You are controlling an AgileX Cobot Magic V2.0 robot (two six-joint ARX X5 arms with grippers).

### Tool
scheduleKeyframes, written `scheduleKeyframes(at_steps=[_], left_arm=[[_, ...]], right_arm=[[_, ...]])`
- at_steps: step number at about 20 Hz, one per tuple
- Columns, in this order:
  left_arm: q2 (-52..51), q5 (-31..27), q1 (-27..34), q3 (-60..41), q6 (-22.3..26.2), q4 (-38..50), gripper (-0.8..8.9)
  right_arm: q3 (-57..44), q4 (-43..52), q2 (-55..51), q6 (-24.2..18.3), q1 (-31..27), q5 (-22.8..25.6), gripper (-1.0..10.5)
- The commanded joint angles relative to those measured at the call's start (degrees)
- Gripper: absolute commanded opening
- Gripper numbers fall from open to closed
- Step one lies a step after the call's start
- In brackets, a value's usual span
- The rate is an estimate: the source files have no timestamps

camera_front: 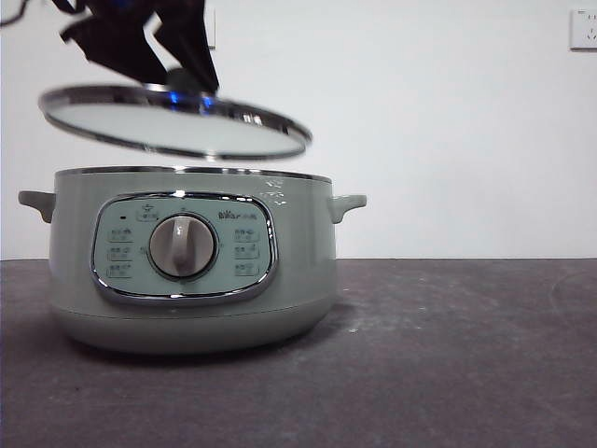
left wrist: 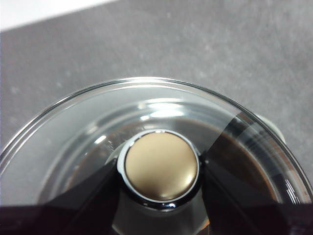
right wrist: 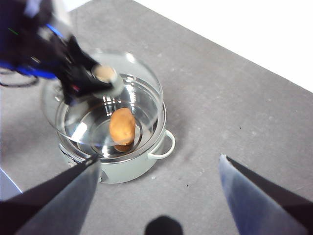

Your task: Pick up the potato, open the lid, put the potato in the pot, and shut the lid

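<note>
We find the left gripper (camera_front: 183, 82) pinching the lid (camera_front: 177, 123) by its knob, tilted just above the pot (camera_front: 191, 271). The potato (right wrist: 122, 126) lies inside. The right gripper (right wrist: 159, 169) hangs spread, well above.

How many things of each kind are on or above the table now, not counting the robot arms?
Pot: 1
Lid, held above the pot by the left gripper: 1
Potato, inside the pot: 1
Total: 3
</note>
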Motion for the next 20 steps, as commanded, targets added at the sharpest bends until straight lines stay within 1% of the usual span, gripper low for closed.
scheduleKeyframes(at_steps=[1,6,14,20], left_arm=[[1.5,0.5,-0.7,0.9,-0.4,3.6,-0.09],[4.5,0.6,-1.4,0.9,-2.0,3.6,-0.09],[4.6,0.5,-1.3,0.9,-1.8,-4.3,-0.09],[4.6,0.5,-1.3,0.9,-1.8,-5.1,-0.09]], right_arm=[[0.1,0.1,-0.1,0.6,0.0,0.3,4.0],[0.1,-0.4,-0.1,0.6,0.0,0.3,4.0],[0.1,-0.4,-0.1,0.6,0.0,0.3,4.0],[0.1,-0.3,-0.1,0.6,0.0,0.3,4.0]])
